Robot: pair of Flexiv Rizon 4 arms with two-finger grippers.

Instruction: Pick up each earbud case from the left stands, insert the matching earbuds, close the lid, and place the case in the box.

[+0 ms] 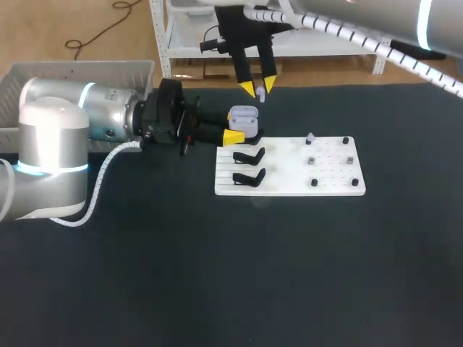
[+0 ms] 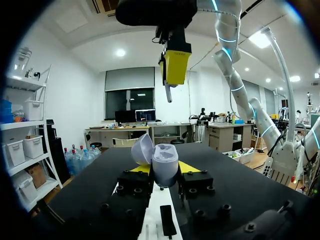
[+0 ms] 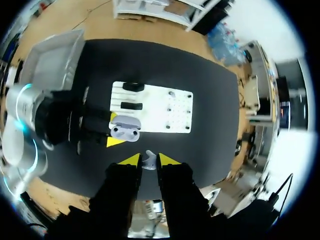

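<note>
My left gripper is shut on a pale lilac earbud case whose lid stands open, held just off the far-left corner of the white board. In the left wrist view the case sits between the yellow tips with its lid tipped back. Above it hangs my right gripper, shut on a small pale earbud. The right wrist view shows that earbud pinched between its fingers, with the open case below and ahead. Two black stands on the board's left are bare.
Small pegs stand on the board's right half, one with a pale earbud on it. A grey box stands at the far left behind my left arm. Dark table mat spreads in front of the board.
</note>
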